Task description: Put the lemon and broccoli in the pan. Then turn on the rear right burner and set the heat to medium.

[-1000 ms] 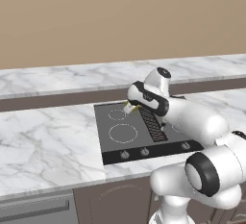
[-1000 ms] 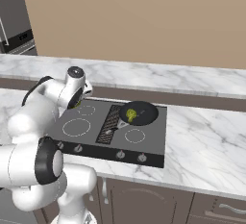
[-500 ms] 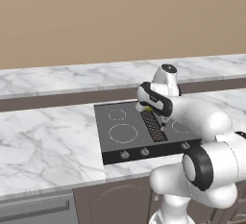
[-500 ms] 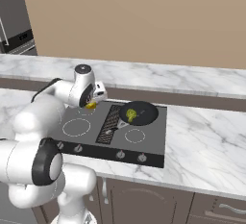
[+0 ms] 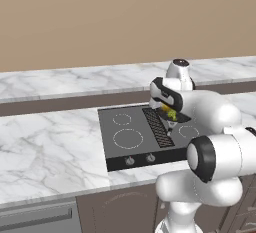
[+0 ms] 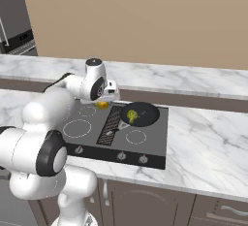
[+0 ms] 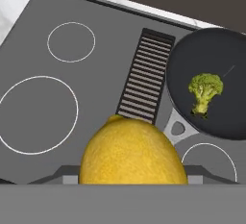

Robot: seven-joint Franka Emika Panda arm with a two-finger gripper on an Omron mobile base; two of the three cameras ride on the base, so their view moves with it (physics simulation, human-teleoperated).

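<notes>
My gripper [image 6: 103, 101] is shut on the lemon [image 6: 102, 105], a round yellow fruit held above the cooktop just left of the centre grille. In the hand view the lemon [image 7: 132, 151] bulges up between the gripper [image 7: 130, 174] fingertips. The black pan [image 6: 147, 114] sits on the rear right burner, to the right of the gripper. The green broccoli [image 6: 131, 116] lies inside it. In the hand view the pan [image 7: 178, 62] is at the upper right, its handle pointing toward the lemon, and the broccoli [image 7: 205, 91] rests near its middle.
The dark cooktop [image 6: 87, 128] is set into a white marble counter [image 6: 203, 142]. Four knobs [image 6: 122, 156] run along its front edge. A ribbed grille [image 7: 143, 81] divides the left burner rings [image 7: 38, 115] from the right side. A raised marble ledge [image 6: 184, 77] runs behind.
The arm has swung right across the cooktop carrying the lemon, from over the left burners to beside the centre grille, closer to the pan. The broccoli has stayed in the pan.
</notes>
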